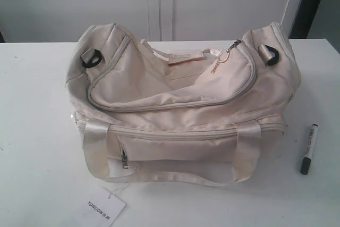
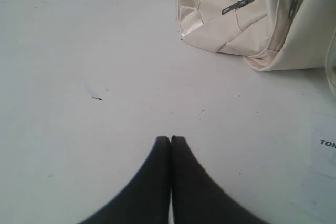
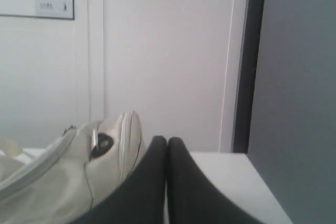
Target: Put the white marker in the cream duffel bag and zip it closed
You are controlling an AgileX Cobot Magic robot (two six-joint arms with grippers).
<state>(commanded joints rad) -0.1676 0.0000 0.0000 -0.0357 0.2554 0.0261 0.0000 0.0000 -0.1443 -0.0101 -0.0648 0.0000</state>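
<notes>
The marker lies on the bench just right of the bag, whose top flap seems unzipped to receive it, while the left claw and right claw are both pinched together, empty.

Exterior high, wrists low (bag shared)

One cream duffel bag, one white marker, one paper tag, two black D-rings and two end effectors.
</notes>
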